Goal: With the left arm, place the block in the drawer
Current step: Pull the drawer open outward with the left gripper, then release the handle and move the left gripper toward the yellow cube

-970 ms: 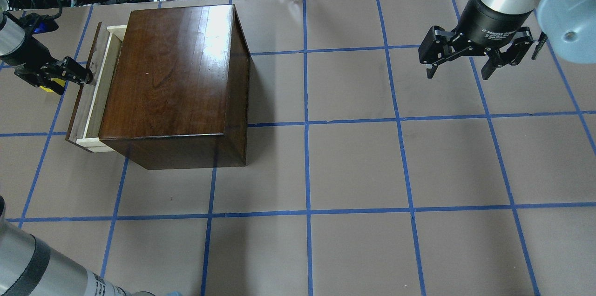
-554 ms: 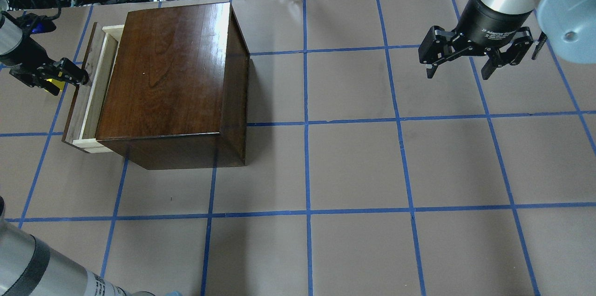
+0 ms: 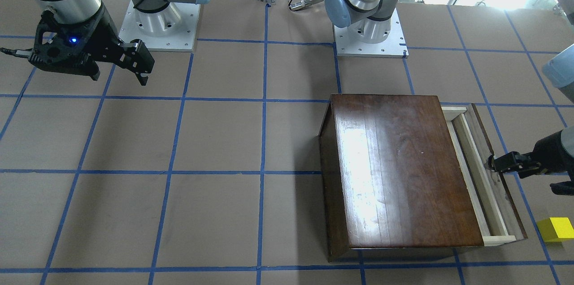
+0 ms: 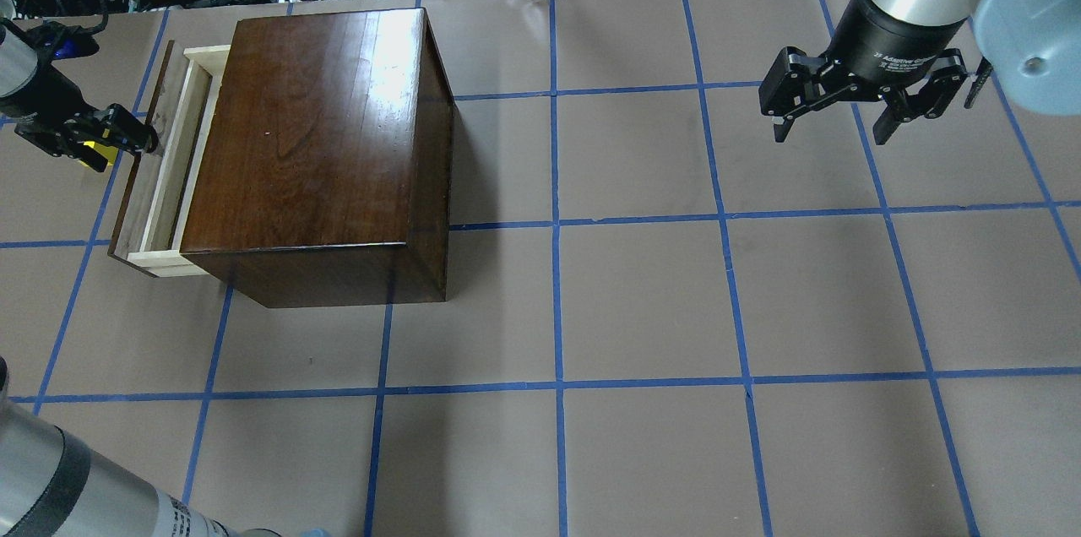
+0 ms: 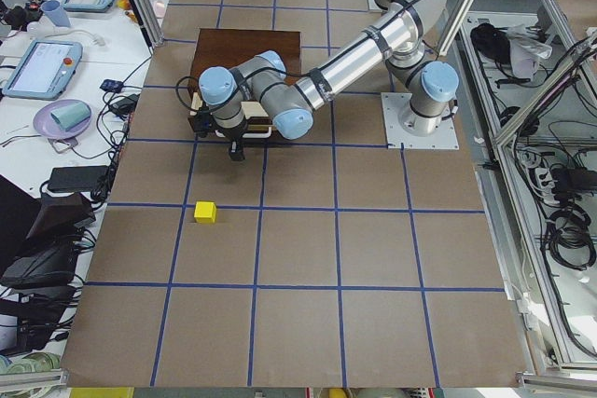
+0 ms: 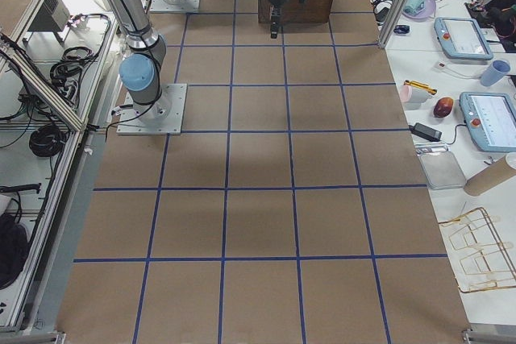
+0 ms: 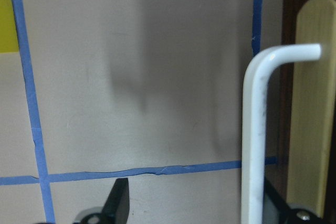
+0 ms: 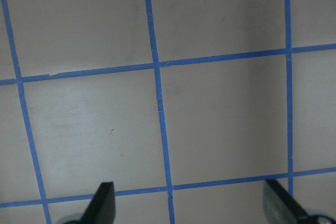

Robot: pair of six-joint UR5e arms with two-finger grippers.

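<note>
The block [image 3: 556, 229] sits on the desk [image 3: 215, 218] beside the part-open drawer [image 3: 477, 173], half hidden overhead behind the left jaws. These are spread wide, the drawer's white handle [image 7: 254, 129] between them. The right jaws gape empty; the wrist lettering reads "Adaptive".

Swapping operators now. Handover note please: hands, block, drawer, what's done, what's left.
Left hand: open, the drawer's white handle between its fingers.
Right hand: open, empty, above the table, far from the box.
Block: on the table, outside the drawer, beyond its front panel.
Done: drawer pulled partly out of the box.
Left: probably open it wider, then pick the block with the left hand and place it inside.
</note>
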